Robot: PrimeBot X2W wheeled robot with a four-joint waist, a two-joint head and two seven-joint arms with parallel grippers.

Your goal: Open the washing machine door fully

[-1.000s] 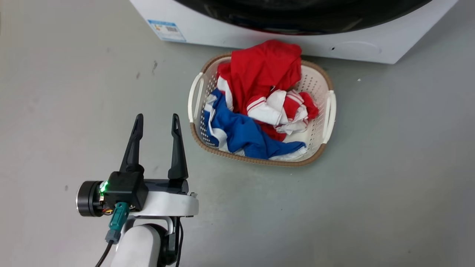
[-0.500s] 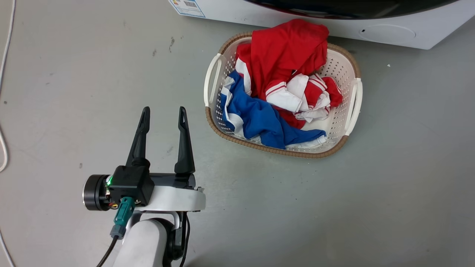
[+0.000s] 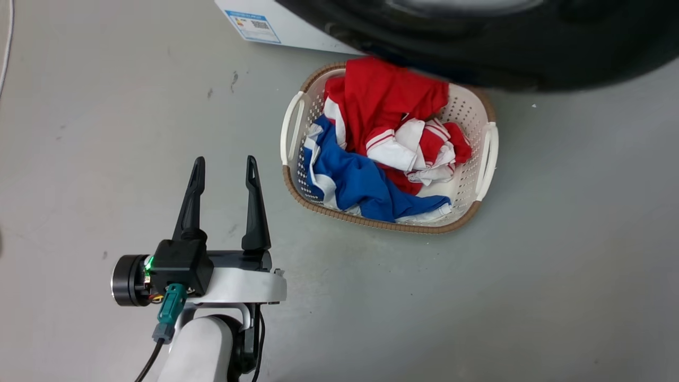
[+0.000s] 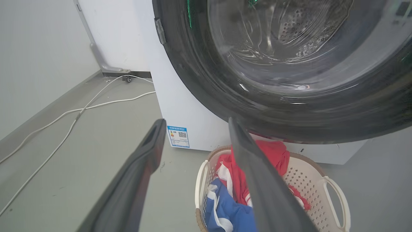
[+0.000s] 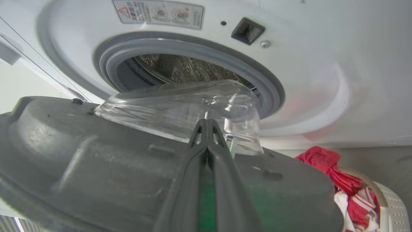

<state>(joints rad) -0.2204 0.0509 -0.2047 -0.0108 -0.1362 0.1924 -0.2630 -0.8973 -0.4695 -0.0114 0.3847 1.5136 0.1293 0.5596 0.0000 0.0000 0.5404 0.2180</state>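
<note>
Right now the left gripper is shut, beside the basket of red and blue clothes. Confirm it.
Wrong on one count: the left gripper is open, fingers spread apart, as the head view shows. It is beside the basket of red and blue clothes.

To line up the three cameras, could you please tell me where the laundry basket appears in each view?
Head view: the laundry basket sits upper centre.
Left wrist view: the basket lies at the bottom, right of centre.
Right wrist view: the basket is in the lower right corner.
Shared landmark: the red garment inside it.
</note>
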